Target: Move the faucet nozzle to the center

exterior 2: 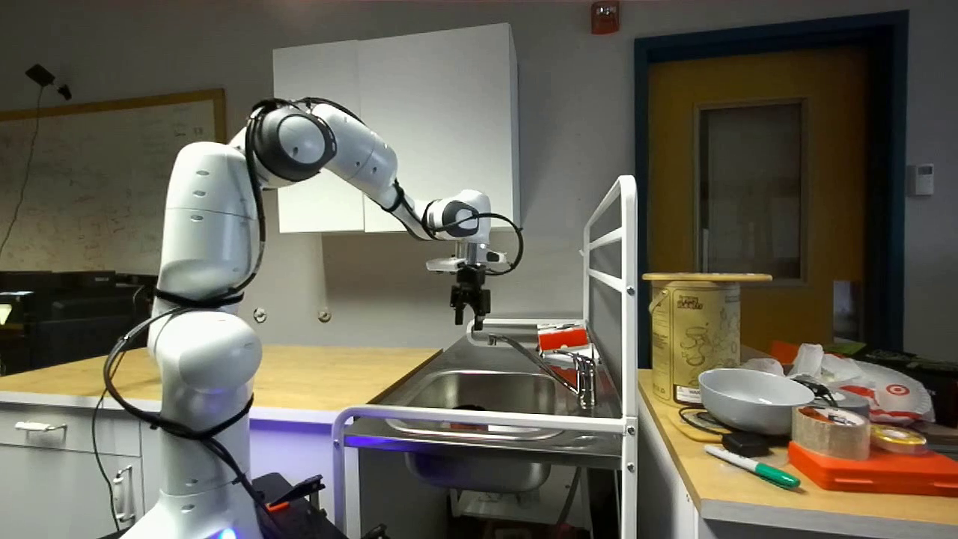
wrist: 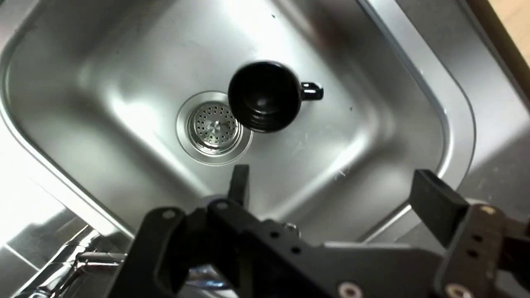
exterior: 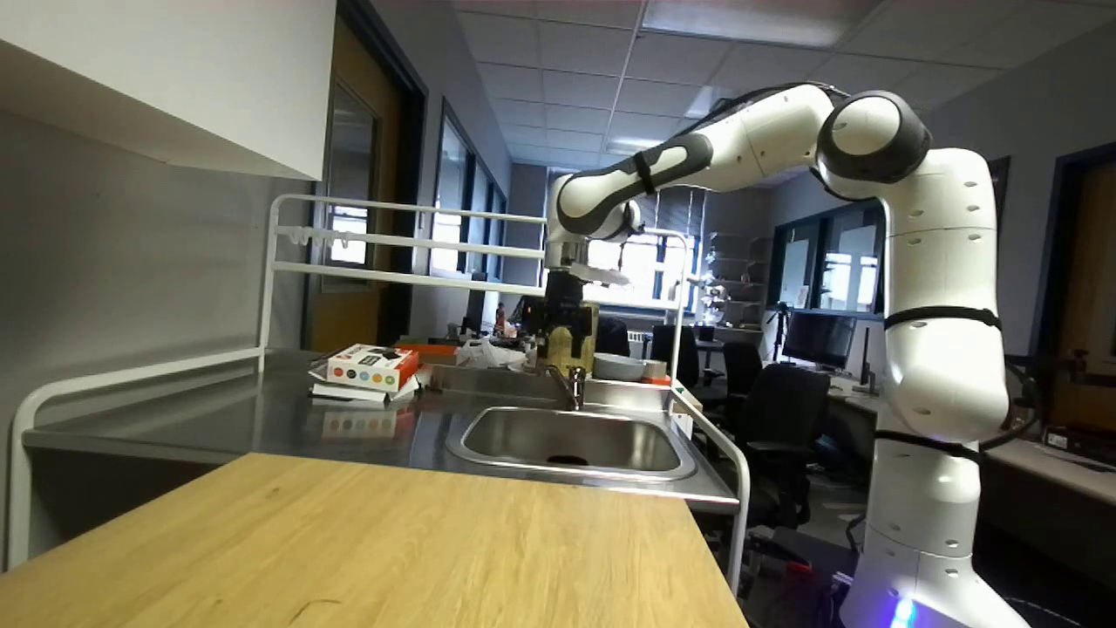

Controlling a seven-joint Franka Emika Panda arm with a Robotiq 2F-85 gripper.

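Observation:
The faucet nozzle is the thin curved metal spout that rises from the chrome faucet body at the back of the steel sink. In an exterior view the spout points left of the faucet body. In the wrist view the faucet body is at lower left. The spout there is mostly hidden behind the gripper; a small metal end shows past a finger. My black gripper is open and empty, pointing down above the sink. In an exterior view the gripper is just above and left of the spout's tip.
A black mug stands in the sink beside the drain. A white rail frame rises behind the faucet. A red and white box lies on the steel counter. A wooden tabletop borders the sink counter.

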